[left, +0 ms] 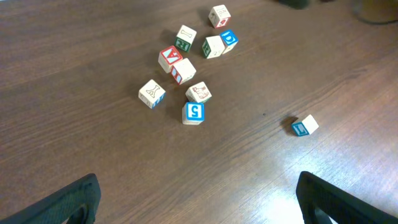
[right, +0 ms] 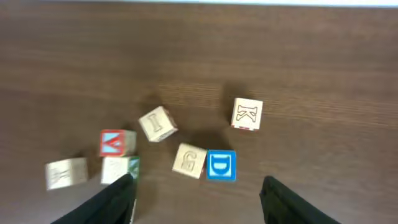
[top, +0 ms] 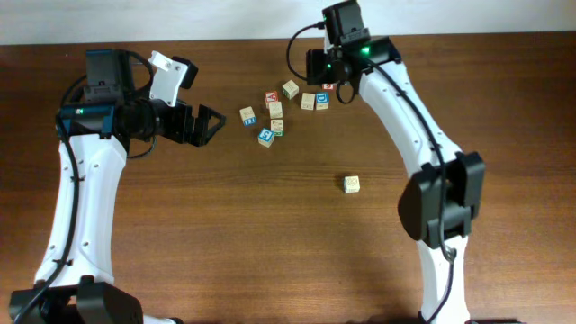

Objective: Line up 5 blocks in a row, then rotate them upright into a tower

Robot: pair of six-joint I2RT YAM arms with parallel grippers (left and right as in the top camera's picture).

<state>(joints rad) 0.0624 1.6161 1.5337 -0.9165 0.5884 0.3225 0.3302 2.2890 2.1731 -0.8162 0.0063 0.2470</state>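
Observation:
Several pale wooden blocks lie in a loose cluster at the back middle of the table. In the right wrist view I see a K block, an I block, a G block touching a blue D block, a red A block and a green-printed block. My right gripper hovers open above them, nothing between its fingers. A blue-sided block lies nearest my left gripper, which stands wide open and empty, left of the cluster.
One block lies alone toward the table's middle right, blue-sided in the left wrist view. The table's far edge runs just behind the cluster. The right arm arches over the right half of the table.

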